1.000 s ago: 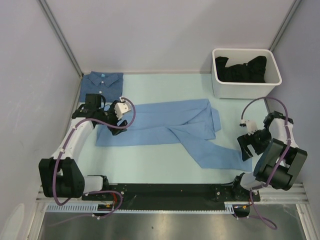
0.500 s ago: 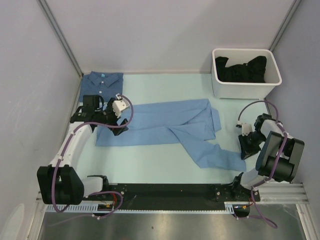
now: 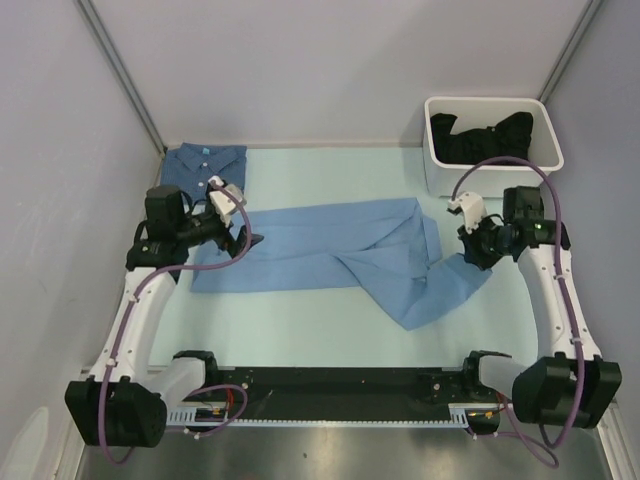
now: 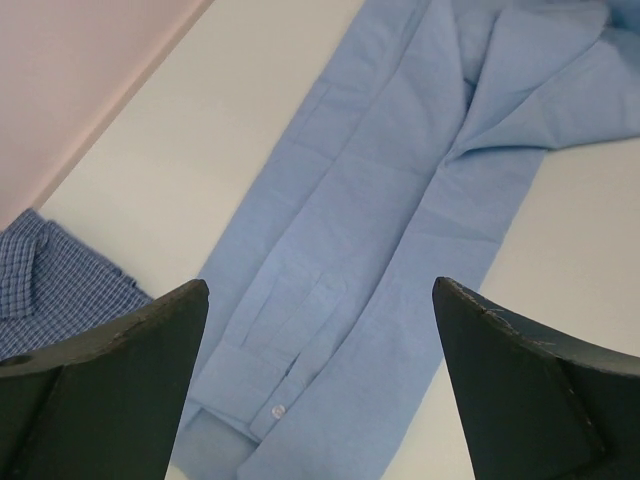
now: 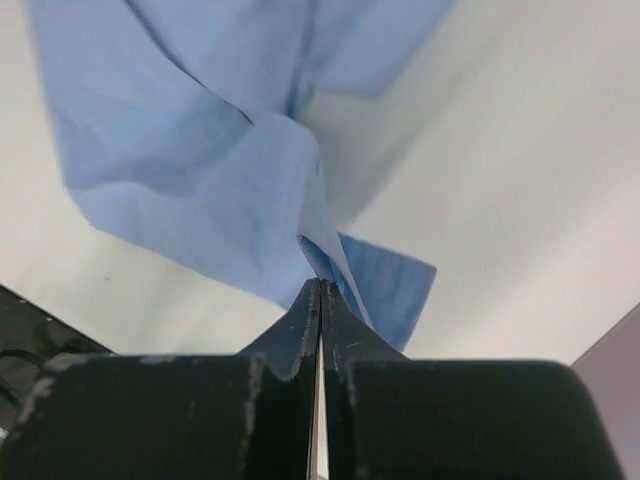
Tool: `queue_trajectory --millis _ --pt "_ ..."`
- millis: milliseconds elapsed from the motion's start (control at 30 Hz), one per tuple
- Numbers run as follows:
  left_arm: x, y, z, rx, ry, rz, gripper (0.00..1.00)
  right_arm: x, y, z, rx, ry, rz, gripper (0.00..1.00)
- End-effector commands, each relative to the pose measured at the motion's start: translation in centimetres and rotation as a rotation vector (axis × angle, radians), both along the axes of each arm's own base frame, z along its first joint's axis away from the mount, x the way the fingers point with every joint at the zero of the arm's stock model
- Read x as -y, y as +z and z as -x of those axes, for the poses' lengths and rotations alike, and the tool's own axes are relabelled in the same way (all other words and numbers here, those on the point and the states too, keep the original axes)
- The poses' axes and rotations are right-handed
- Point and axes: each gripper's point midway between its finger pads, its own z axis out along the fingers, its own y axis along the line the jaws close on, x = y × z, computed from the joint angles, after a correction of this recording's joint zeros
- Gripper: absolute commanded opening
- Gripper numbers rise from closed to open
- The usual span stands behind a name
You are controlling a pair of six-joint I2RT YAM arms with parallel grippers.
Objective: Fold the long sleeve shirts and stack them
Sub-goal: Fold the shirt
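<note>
Right side first: pinching the sleeve end of the light sky-blue shirt (image 3: 330, 255) with the right claw (image 5: 318, 285), pressed together on a peak of cloth and holding it well above the table (image 3: 330, 170); loose sleeve edge hanging below the pinch; just far of that claw, a white bin (image 3: 490, 180) with dark clothes (image 3: 480, 140) inside, close but not touching. Now left: hovering with the left claw (image 3: 250, 238) spread wide above the shirt's left end, nothing between the fingers; a pale button (image 4: 278, 410) and a straight folded edge right below. Stretched left to right across the middle of the table, with one sleeve angling near-right up to the pinch. Folded flat in the far left corner, the denim-blue shirt (image 3: 205, 165), hard by the left wall. Bare table between that corner shirt and the bin; a narrower bare strip along the near rail (image 3: 330, 382).
</note>
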Motion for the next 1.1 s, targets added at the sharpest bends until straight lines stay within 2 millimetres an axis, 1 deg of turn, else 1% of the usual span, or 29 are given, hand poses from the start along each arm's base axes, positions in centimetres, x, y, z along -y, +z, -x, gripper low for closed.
queue_trajectory --millis 0,33,67,100,167,233,267,300,333,367,400,433,467,500,533,567,600,633,667,700,733,767,800,833,867,933,967,1000,1067 --pt "3.4 3.2 1.8 0.014 -0.180 0.132 0.99 -5.4 5.2 -0.5 0.137 0.180 -0.085 0.00" --pt "3.9 3.1 1.7 -0.004 -0.197 0.139 0.99 -6.6 6.0 -0.5 0.156 0.210 -0.102 0.00" --pt "4.6 3.5 1.9 0.000 -0.224 0.142 0.99 -8.6 7.6 -0.8 0.197 0.252 -0.134 0.00" --pt "6.0 3.5 2.4 0.011 -0.277 0.134 0.99 -9.6 8.2 -0.8 0.214 0.272 -0.147 0.00" --pt "7.6 3.1 2.8 0.005 -0.318 0.134 0.99 -11.7 9.8 -1.3 0.270 0.312 -0.174 0.00" --pt "10.4 3.9 3.2 0.060 -0.381 0.147 0.99 -14.5 11.5 -1.1 0.318 0.369 -0.219 0.00" --pt "12.6 4.5 3.7 0.094 -0.426 0.176 0.99 -15.3 12.0 -1.1 0.332 0.386 -0.232 0.00" --pt "13.5 4.7 3.6 0.110 -0.423 0.185 1.00 -17.0 12.6 -0.5 0.338 0.425 -0.255 0.00" --pt "14.4 4.7 3.7 0.128 -0.436 0.195 0.99 -17.8 13.2 -0.7 0.365 0.441 -0.264 0.00" --pt "16.6 5.0 4.1 0.160 -0.481 0.204 0.99 -18.4 13.6 -0.6 0.376 0.448 -0.275 0.00" --pt "17.5 5.0 4.3 0.168 -0.500 0.203 0.99 -19.7 14.0 -0.1 0.379 0.475 -0.293 0.00" --pt "18.4 5.6 4.5 0.184 -0.525 0.206 0.99 -20.3 14.4 -0.2 0.393 0.483 -0.300 0.00" --pt "19.9 4.6 4.9 0.166 -0.560 0.194 1.00 -20.4 14.2 -0.3 0.387 0.474 -0.288 0.00" --pt "20.3 4.5 4.9 0.160 -0.566 0.195 0.99 -20.4 13.4 -0.6 0.352 0.437 -0.286 0.00" --pt "20.5 4.4 5.0 0.152 -0.574 0.201 0.99 -19.3 12.3 -0.8 0.313 0.390 -0.257 0.00" --pt "20.5 4.2 4.9 0.143 -0.567 0.206 0.99 -18.2 11.1 -1.0 0.276 0.360 -0.238 0.10" --pt "20.3 4.1 4.8 0.150 -0.558 0.200 0.99 -14.9 8.2 -1.2 0.199 0.302 -0.179 0.17" --pt "19.9 3.3 4.9 0.148 -0.553 0.184 0.99 -13.3 7.0 -1.1 0.164 0.282 -0.166 0.30" --pt "19.5 3.0 4.7 0.151 -0.539 0.178 1.00 -11.6 5.3 -0.9 0.128 0.278 -0.131 0.55" --pt "19.0 3.2 5.0 0.168 -0.529 0.176 0.99 -9.4 3.4 0.1 0.052 0.248 -0.092 0.62" --pt "18.5 2.2 5.1 0.155 -0.524 0.155 0.99 -6.3 0.8 0.4 -0.009 0.209 -0.049 0.70" --pt "18.1 1.8 5.2 0.152 -0.517 0.146 0.99 -4.7 -0.4 1.0 -0.051 0.183 -0.036 0.91" --pt "17.7 1.7 5.5 0.153 -0.514 0.141 0.99 -4.0 -1.6 2.2 -0.112 0.180 -0.023 0.96" --pt "17.3 1.0 5.6 0.140 -0.507 0.129 0.99 -1.7 -3.2 3.1 -0.144 0.141 -0.010 0.98" --pt "17.0 0.9 5.4 0.141 -0.492 0.125 0.99 -1.2 -3.6 3.5 -0.141 0.133 -0.009 1.00" --pt "16.4 0.0 5.8 0.114 -0.482 0.107 0.99 -0.8 -4.1 3.7 -0.104 0.137 -0.016 1.00" --pt "16.1 -0.3 5.6 0.107 -0.471 0.103 0.99 -0.8 -4.6 4.3 -0.083 0.149 -0.006 1.00" --pt "15.9 -0.5 5.7 0.098 -0.470 0.099 1.00 -0.7 -4.7 3.7 -0.039 0.153 0.003 1.00" --pt "15.7 -1.2 6.0 0.082 -0.478 0.085 1.00 -1.2 -5.6 4.0 -0.028 0.175 0.003 1.00"
